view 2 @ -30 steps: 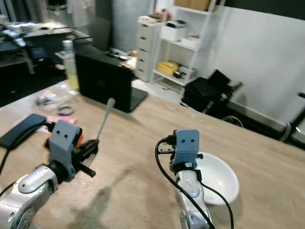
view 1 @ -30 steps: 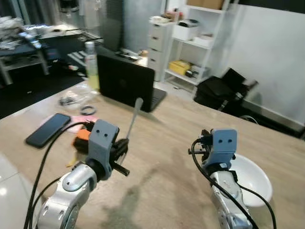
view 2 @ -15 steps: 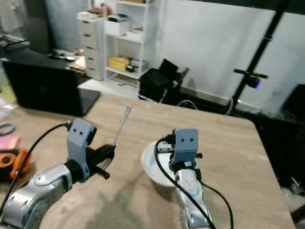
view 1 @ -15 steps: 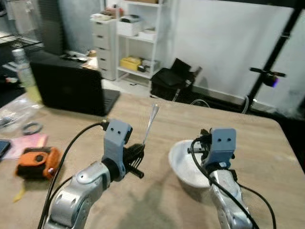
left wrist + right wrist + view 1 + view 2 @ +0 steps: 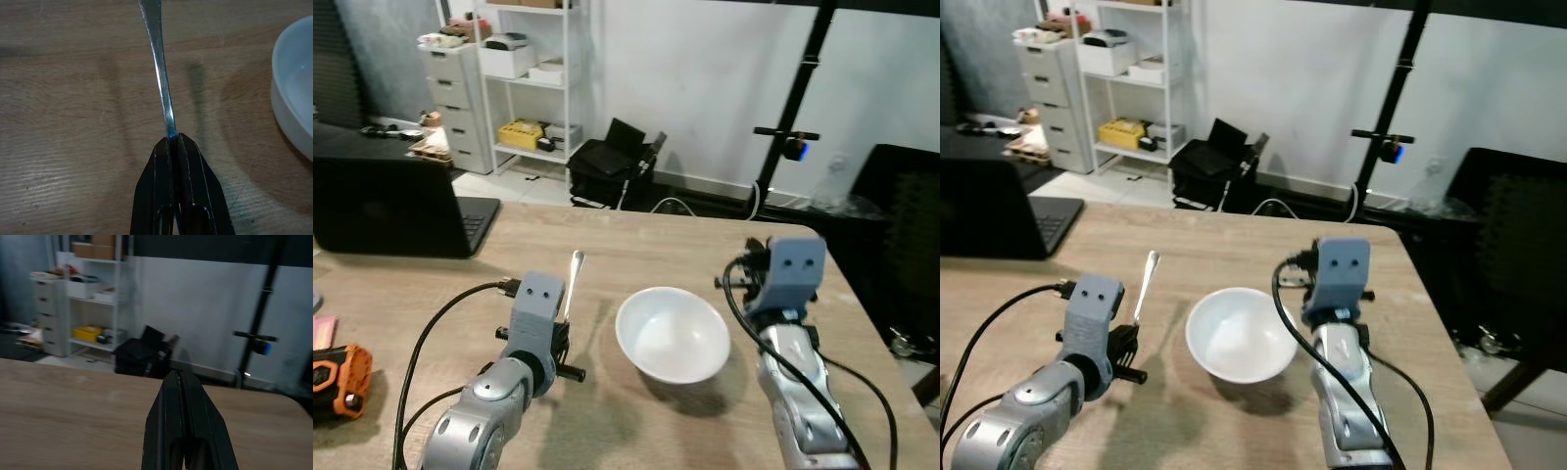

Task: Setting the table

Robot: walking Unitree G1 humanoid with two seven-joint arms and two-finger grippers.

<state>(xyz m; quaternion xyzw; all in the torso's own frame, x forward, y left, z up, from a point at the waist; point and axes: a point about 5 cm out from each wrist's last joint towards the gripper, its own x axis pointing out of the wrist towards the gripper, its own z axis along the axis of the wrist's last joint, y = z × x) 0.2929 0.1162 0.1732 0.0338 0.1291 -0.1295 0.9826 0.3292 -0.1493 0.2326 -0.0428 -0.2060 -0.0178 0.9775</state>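
Cutlery [image 5: 161,88], thin and metal, is pinched by its end in the clenched left hand [image 5: 173,142] just beside the white bowl [image 5: 672,334], and is best lowered flat onto the surface [image 5: 636,240] alongside it, while the right hand [image 5: 182,382], empty, is held closed.

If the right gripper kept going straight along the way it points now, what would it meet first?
Probably nothing nearby. The right gripper, shut and empty, points level over the bare wooden table toward its far edge, with the black bag on the floor beyond. Depth is unclear.
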